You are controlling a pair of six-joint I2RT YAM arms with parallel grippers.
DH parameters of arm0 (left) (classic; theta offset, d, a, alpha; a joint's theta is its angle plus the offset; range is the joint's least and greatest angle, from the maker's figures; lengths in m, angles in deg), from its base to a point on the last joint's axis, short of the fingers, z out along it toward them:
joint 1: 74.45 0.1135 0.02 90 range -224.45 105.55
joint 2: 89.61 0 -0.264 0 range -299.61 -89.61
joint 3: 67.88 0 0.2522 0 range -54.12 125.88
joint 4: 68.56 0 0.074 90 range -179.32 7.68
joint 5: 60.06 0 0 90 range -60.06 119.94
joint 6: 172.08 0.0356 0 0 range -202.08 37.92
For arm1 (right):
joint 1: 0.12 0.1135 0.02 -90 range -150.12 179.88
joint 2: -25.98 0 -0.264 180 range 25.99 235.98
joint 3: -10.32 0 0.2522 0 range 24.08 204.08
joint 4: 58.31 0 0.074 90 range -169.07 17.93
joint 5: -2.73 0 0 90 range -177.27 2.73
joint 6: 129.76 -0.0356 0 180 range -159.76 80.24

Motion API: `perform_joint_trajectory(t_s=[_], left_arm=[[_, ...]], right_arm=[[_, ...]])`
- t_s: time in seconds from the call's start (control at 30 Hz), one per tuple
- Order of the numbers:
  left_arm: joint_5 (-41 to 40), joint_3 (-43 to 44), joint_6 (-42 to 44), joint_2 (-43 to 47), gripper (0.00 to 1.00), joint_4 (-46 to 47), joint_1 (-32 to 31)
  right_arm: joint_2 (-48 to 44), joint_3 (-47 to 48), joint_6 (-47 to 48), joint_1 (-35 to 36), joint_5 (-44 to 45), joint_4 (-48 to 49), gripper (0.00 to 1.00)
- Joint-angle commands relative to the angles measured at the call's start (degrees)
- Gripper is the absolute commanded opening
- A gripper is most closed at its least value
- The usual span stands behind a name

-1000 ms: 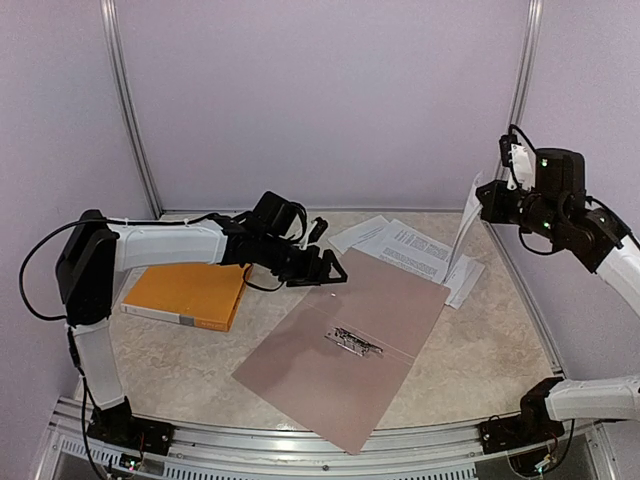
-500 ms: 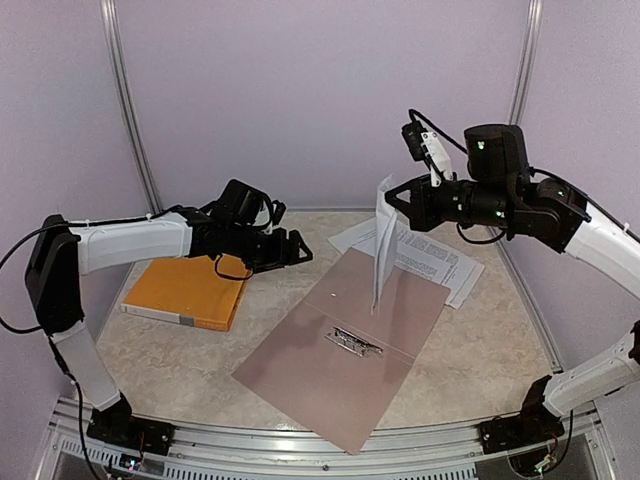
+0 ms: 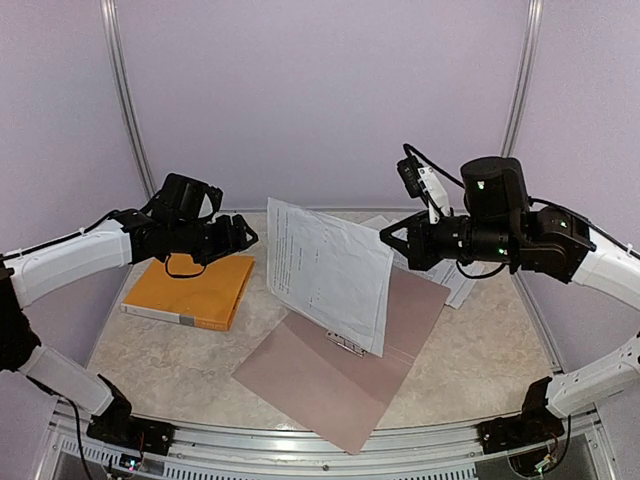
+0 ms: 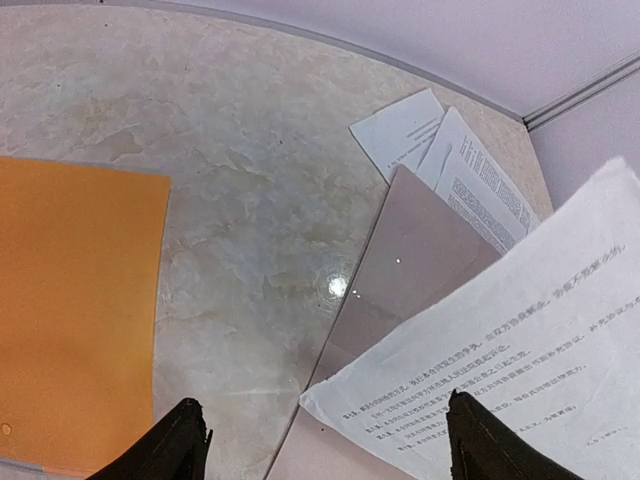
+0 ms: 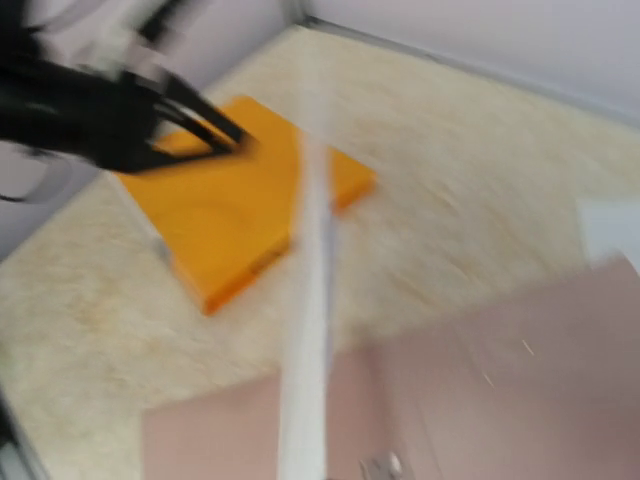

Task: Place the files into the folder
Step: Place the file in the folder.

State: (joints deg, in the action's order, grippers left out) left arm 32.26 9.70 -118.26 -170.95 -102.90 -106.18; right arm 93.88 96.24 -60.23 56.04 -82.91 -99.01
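Right gripper point(image 3: 393, 241): fingers pressed together on the right-hand edge of a few printed white sheets point(image 3: 328, 272), pinched and carried in the air. The sheets hang tilted, broad face toward the top camera, with their lower corner low over the middle of the folder point(image 3: 318, 385); contact cannot be told. The right wrist view is motion-blurred and shows the sheets only edge-on, as a pale vertical strip. Left gripper point(image 3: 240, 232): fingers spread wide, holding nothing, hovering over the far edge of an orange book point(image 3: 190, 290), well apart from the sheets. The folder, dull pink-brown, lies open and flat on the table point(image 3: 150, 350), with its metal clip point(image 3: 347, 344) showing just under the sheets' lower edge. The rest of the files point(image 4: 478, 188) lie loose on the table at the folder's far right corner, partly tucked under its edge. The orange book lies flat to the left of the folder, not touching it. The table is a beige marbled top with a straight far edge. Plain lavender walls point(image 3: 320, 100) with aluminium uprights point(image 3: 125, 110) enclose it.
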Motion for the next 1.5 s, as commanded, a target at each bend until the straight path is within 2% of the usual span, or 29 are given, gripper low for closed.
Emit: perform_joint_trajectory(t_s=[0.0,0.2,0.43,0.67,0.83,0.97,1.27,1.47], left_arm=[[-2.07,-0.49,2.35,3.60,0.79,-2.55,0.70],[3.40,0.88,4.62,0.42,0.79,-2.65,0.62],[8.59,2.77,5.55,-7.15,0.79,-1.49,-1.23],[10.98,-1.35,-3.97,-9.82,0.79,2.36,-7.63],[12.49,-7.60,-15.95,-9.04,0.80,6.36,-13.50],[16.21,-13.38,-24.48,-8.62,0.79,10.87,-14.42],[16.40,-20.57,-30.46,-6.93,0.80,16.50,-14.18],[17.28,-25.09,-34.93,-5.20,0.80,19.69,-14.11]], right_arm=[[-4.11,-6.64,-8.26,-2.12,8.23,-4.58,0.00],[-1.96,-19.68,-12.40,-7.47,4.71,-0.99,0.00],[1.61,-25.02,-11.09,-12.74,4.66,-0.65,0.00],[0.98,-28.87,-14.25,-12.84,2.37,2.25,0.00],[0.29,-33.00,-19.25,-10.78,2.61,7.49,0.00],[0.99,-34.83,-22.88,-8.01,4.74,10.64,0.00],[3.97,-36.77,-31.25,-0.16,10.14,15.39,0.00],[4.08,-36.88,-34.37,1.77,12.44,16.68,0.00]])
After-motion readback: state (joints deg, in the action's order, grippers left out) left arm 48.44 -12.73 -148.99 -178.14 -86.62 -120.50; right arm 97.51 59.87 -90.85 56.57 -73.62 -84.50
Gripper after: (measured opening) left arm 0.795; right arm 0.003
